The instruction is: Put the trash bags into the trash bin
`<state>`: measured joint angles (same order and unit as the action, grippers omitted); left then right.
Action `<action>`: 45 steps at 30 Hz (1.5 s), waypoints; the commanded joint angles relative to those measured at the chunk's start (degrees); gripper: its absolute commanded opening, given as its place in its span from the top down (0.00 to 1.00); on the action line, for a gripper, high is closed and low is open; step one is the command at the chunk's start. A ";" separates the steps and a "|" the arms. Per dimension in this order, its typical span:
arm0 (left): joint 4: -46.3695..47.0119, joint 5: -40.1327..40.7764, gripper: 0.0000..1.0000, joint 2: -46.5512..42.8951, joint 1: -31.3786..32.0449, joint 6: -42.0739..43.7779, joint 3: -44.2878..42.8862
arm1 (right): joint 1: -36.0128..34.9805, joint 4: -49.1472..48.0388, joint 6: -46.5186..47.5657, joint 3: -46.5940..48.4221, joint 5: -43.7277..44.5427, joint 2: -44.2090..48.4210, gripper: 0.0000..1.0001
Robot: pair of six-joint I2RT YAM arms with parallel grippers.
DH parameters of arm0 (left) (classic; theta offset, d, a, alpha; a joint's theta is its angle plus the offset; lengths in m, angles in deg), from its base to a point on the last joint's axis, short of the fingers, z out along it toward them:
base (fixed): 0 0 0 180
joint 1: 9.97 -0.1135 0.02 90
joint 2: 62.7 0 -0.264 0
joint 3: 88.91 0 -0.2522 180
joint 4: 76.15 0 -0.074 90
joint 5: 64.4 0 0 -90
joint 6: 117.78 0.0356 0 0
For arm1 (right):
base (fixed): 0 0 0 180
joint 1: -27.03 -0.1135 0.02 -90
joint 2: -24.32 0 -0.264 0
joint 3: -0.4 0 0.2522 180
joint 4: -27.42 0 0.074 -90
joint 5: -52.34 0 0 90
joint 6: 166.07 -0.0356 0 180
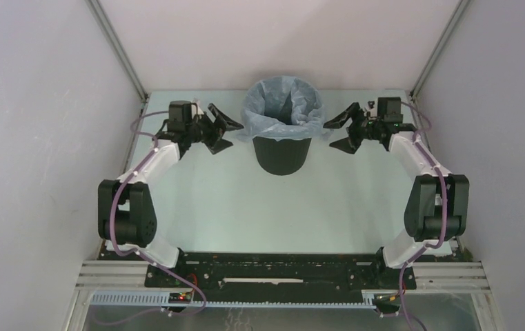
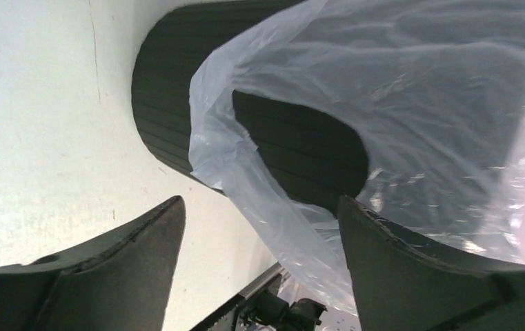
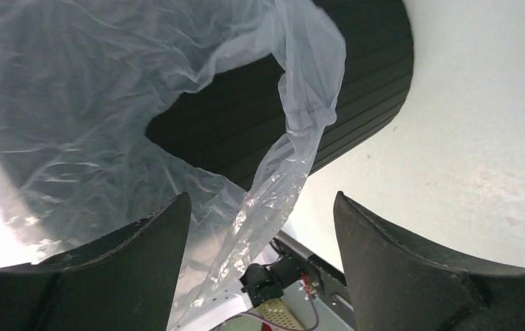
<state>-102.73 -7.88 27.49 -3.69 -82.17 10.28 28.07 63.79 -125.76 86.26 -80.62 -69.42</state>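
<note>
On the table the trash bin stands upright, towards the back, midway between left and right, with the trash bag lining it and draped over the rim. The left gripper and right gripper flank it, equally near, jaws spread wide, holding nothing.

No writing, label, brand, number or sign can be read in any view. The black bin shows plain walls, and the pale blue bag over its rim is unprinted film.
</note>
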 commanded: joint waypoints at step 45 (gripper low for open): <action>31.21 1.73 0.12 23.60 -3.24 -12.42 -17.86 | 0.61 24.48 23.44 -6.59 7.46 23.28 0.19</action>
<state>-86.68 -3.37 42.66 -9.92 -87.37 2.52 29.36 82.35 -107.40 79.06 -74.06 -50.82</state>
